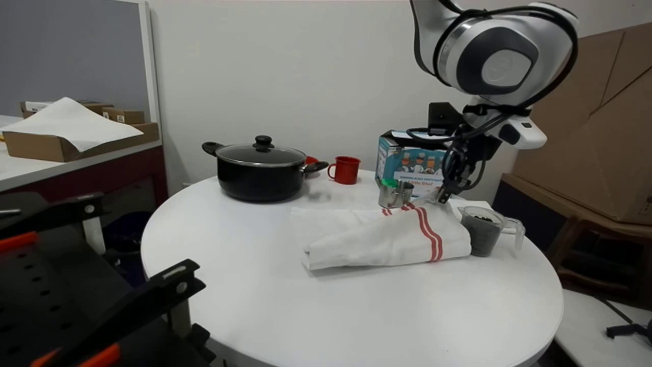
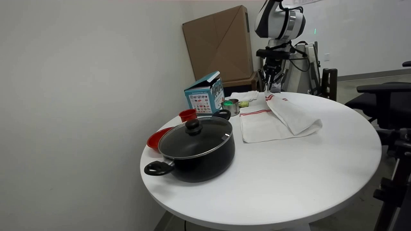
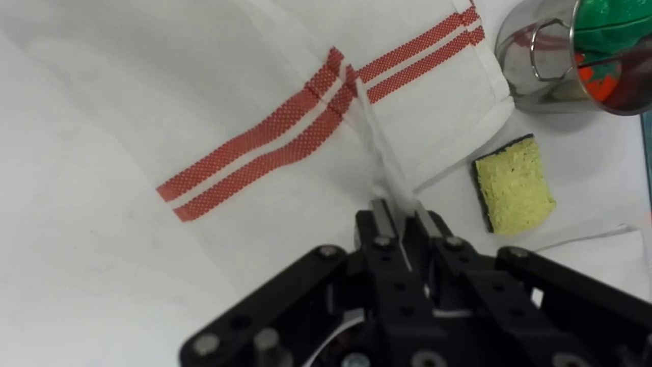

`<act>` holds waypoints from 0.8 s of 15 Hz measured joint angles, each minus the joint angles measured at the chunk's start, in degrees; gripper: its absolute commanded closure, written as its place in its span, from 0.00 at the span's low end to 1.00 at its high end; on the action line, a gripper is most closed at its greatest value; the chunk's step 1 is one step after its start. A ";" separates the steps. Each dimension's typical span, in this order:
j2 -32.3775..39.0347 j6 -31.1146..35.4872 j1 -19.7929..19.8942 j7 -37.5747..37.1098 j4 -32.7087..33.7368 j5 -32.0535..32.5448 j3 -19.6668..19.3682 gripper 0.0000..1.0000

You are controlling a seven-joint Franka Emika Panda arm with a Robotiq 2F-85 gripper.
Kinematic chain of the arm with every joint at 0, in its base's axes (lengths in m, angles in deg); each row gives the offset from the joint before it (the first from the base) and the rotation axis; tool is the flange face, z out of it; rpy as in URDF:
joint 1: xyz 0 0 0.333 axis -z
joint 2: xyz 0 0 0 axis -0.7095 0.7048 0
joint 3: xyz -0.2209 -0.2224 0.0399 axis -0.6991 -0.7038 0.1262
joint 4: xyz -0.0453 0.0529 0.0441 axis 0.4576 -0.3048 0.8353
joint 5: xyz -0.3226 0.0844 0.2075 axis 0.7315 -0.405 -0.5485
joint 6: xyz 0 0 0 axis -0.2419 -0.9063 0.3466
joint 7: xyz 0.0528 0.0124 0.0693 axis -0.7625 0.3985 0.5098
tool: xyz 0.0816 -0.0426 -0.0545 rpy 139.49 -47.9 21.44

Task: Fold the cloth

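The white cloth with red stripes lies partly folded over on the round table in both exterior views [image 1: 377, 244] [image 2: 261, 128]. One flap is raised towards my gripper and leans over the flat part. My gripper [image 1: 442, 196] points down over the table's far side and holds a corner of the flap up; it also shows in an exterior view [image 2: 267, 89]. In the wrist view, the gripper's fingertips [image 3: 402, 211] are closed on a narrow pleat of the cloth [image 3: 290, 199]. The red stripes run across the flap and the layer beneath.
A steel cup with a green item [image 3: 535, 61] stands against the cloth's edge, beside a yellow sponge [image 3: 514, 186]. A measuring cup with dark contents [image 1: 481, 234] is close to the cloth. A box [image 2: 205, 99], black pot [image 1: 260, 176], red mug [image 1: 347, 171] and white napkin [image 2: 244, 96] stand around.
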 measured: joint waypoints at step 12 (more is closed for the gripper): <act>0.50 -2.31 -0.34 6.24 1.09 1.61 0.48 0.00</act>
